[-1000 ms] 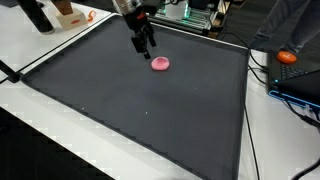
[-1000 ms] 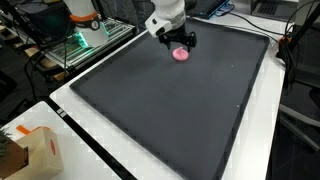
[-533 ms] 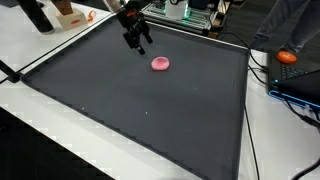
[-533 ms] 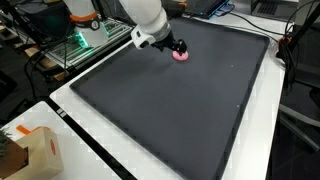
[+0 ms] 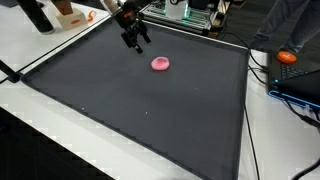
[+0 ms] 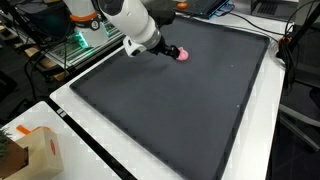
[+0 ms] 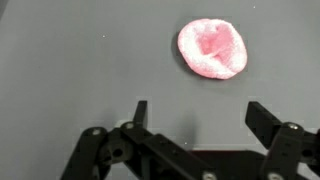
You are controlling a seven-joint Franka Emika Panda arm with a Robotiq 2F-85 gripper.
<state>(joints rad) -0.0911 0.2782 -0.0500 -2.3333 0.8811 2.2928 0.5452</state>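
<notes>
Your pincer (image 5: 136,44) hangs on the left, above the far part of the dark mat (image 5: 150,120). It is released, with nothing between its fingers. To its right and apart from it, the pink lump (image 5: 160,63) lies flat on the mat, near the far edge.

If you go for the pink lump, I judge it best to shift the pincer rightward first, until the lump sits midway under the fingers. Then come straight down. A slanted approach would likely nudge it across the smooth mat. It looks soft, so close gently and stop once it gives.

The wrist view tells you what the others cannot. From the left finger (image 7: 141,112) across to the right one, the gap is wide and bare. The pink lump (image 7: 212,48) lies beyond the fingertips, a little right of the midline, and its top is dimpled. That view gives no height, though. For height, use the exterior view where pincer and lump stand side by side with mat showing between them.

In an exterior view the white arm (image 6: 135,30) covers most of the pincer and the left edge of the pink lump (image 6: 181,53), so do not judge alignment there. That view shows the cardboard box (image 6: 25,150) on the white worktop (image 6: 45,118) at lower left. Only an exterior view shows the orange thing (image 5: 288,57) at far right, off the mat.
</notes>
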